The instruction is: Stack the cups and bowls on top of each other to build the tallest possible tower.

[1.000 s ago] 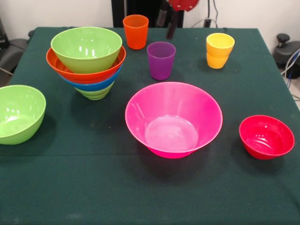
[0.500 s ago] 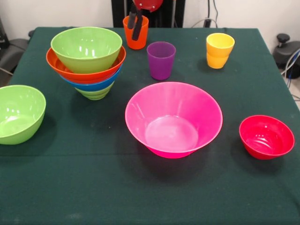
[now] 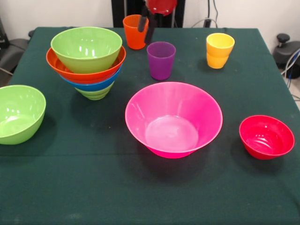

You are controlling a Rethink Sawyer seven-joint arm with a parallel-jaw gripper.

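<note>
Bowls sit nearest: a large glossy pink plastic bowl (image 3: pixel 173 119), then the nested tower (image 3: pixel 87 61) of lime, orange and blue bowls. Beyond, we see the gripper (image 3: pixel 147 27), fingers seemingly spread and empty, beside the orange plastic tumbler (image 3: pixel 135 31), probably moving away from it toward the purple one.

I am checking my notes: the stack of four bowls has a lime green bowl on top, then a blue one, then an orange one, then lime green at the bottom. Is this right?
Not quite. In the front view the stack has the orange bowl directly under the top lime green bowl, and the blue bowl below the orange one. The bottom lime green bowl is as you said.
</note>
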